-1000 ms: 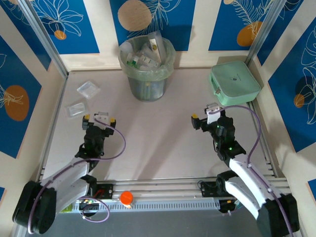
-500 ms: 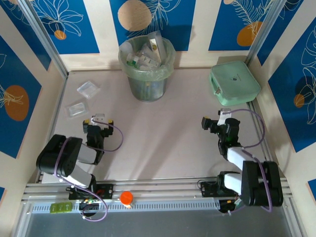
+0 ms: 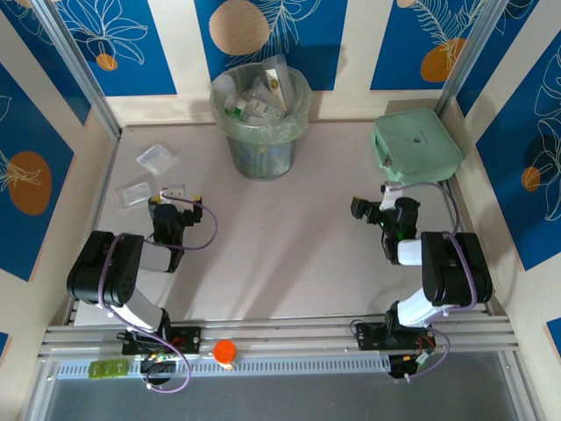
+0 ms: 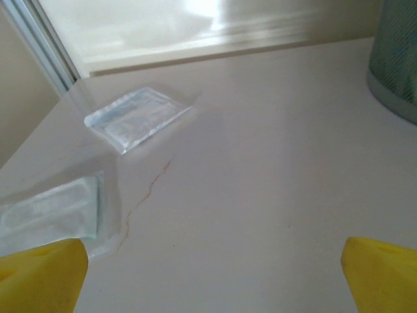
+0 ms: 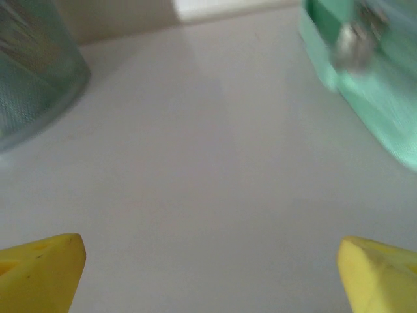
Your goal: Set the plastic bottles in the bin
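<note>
Overhead view of the bench (image 3: pixel 289 246) with both arms folded low near their bases. The left hand (image 3: pixel 175 200) rests above the bench with its yellow fingertips set wide apart and nothing between them; the right hand (image 3: pixel 384 203) is likewise spread wide and carries nothing. The bin (image 3: pixel 260 162) stands at the far middle of the bench, against the back wall. Most of the plastic bottles (image 3: pixel 254 96) lie heaped inside it, jumbled, some upright and some leaning, with a few tops standing above the rim.

From the left hand the bin lies ahead and to the right; from the right hand it lies ahead and to the left. The left hand appears somewhat the nearer of the two. Two flat clear trays (image 3: pixel 156 158) lie just ahead and left of the left hand, well apart from the bin; the mint green box (image 3: pixel 417 146) sits at the far right corner, near the right hand.

Since a green bottle and an orange-capped one are still outside the bin, by the front rail, the task is judged not yet complete. For each of these, the arm on its own side would carry it toward the far centre and release it over the rim.
</note>
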### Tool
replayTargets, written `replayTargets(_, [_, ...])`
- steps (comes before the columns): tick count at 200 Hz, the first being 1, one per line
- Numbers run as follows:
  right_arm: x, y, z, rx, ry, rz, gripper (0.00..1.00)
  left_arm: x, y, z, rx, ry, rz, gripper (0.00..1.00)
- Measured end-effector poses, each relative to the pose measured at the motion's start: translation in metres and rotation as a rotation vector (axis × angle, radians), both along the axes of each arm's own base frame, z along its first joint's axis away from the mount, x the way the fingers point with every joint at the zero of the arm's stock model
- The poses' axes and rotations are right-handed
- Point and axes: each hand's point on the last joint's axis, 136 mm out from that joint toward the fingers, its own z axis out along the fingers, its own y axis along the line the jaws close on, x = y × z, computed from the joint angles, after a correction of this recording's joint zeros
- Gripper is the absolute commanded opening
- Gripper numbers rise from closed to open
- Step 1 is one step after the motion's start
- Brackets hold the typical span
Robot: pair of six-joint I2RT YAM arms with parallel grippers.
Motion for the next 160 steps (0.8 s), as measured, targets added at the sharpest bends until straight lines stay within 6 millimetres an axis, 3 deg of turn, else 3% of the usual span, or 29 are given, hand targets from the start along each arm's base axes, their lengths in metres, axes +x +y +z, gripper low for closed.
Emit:
replayTargets(20, [0.009,0.011,0.015,-0.026,-0.042,0.031,0.99,-0.001,-0.004,-0.006,-0.005,0.025,-0.031,0.99])
replayTargets(57, [0.001,0.017,0.002,-0.047,-0.007,0.076,0.99,-0.002,-0.025,-0.011,-0.021,0.05,-0.15,0.99])
replayTargets(103, [0.0,0.007,0.001,-0.028,0.002,0.063,0.99,-0.001,-0.014,-0.015,-0.041,0.069,-0.117,0.99])
replayTargets(160, [-0.001,0.011,0.0,-0.018,0.006,0.084,0.99,-0.001,-0.014,-0.015,-0.043,0.07,-0.116,0.99])
